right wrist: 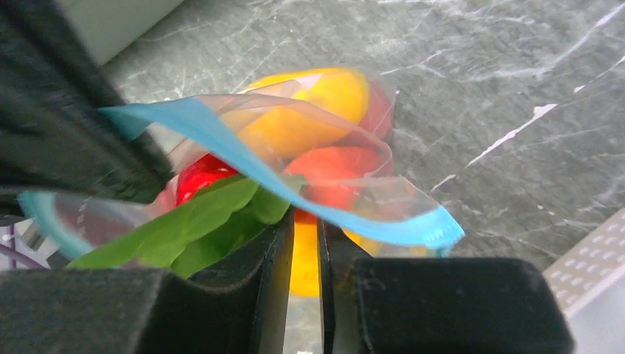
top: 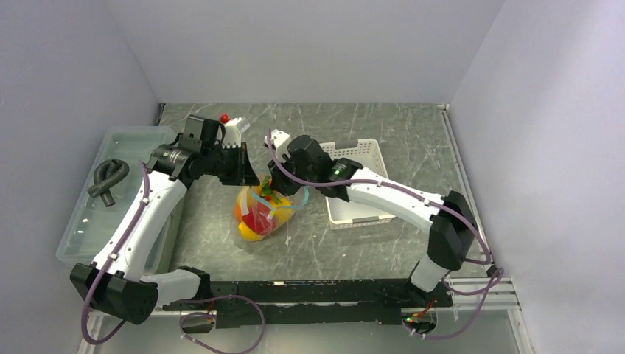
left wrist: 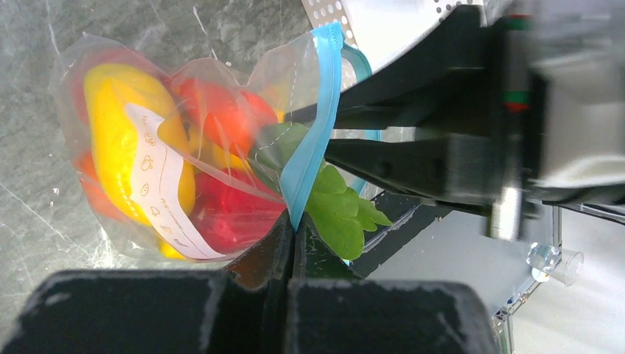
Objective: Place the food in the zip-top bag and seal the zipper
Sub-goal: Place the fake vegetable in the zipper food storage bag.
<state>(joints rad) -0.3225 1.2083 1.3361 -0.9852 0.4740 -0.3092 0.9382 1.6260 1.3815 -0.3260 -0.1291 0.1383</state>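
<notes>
Starting at the left, we find a translucent bin along the bench edge, with a bent black hose showing in or on it — we cannot tell which. Next comes the left arm, reaching inward over the bench. The left fingers are pressed together on the zipper, whose teal-blue strip runs straight down into the seam between them. The bag sits on the bench in the middle, just beside both arms, its belly resting on the surface and its mouth lifted. Inside we make out a yellow fruit, a red pepper and something orange behind them. A green leaf pokes out past the zipper, so the mouth is not sealed there. The right fingers meet the bag's mouth from the right. They stand nearly together with a slim slit between them — whether they pinch the plastic we cannot tell. Further right, a white perforated basket rests on the bench, partly under the right arm.
</notes>
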